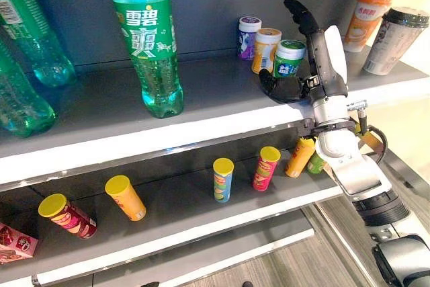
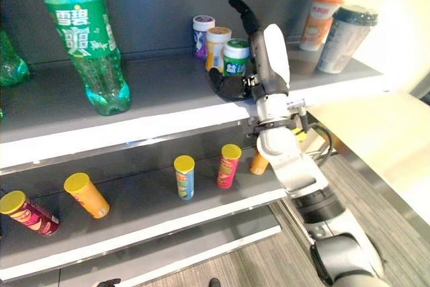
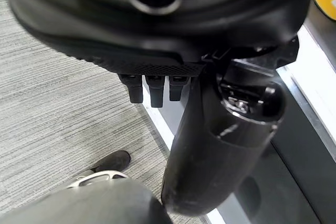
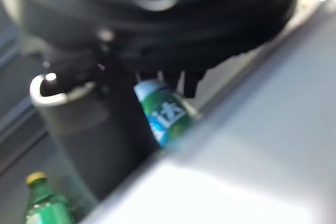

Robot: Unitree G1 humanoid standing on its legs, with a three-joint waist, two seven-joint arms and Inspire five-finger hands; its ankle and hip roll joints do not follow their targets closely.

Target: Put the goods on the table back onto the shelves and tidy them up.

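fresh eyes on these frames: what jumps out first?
The right hand on the upper shelf, right beside a green-capped jar that stands in a cluster with a yellow-capped jar and a purple one. Next, the big green soda bottle standing upright further left on the same shelf. Below, a row of yellow-lidded chip cans lines the lower shelf.

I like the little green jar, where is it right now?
The green jar stands on the upper shelf, right of the yellow jar and purple jar, with the right hand close around it.
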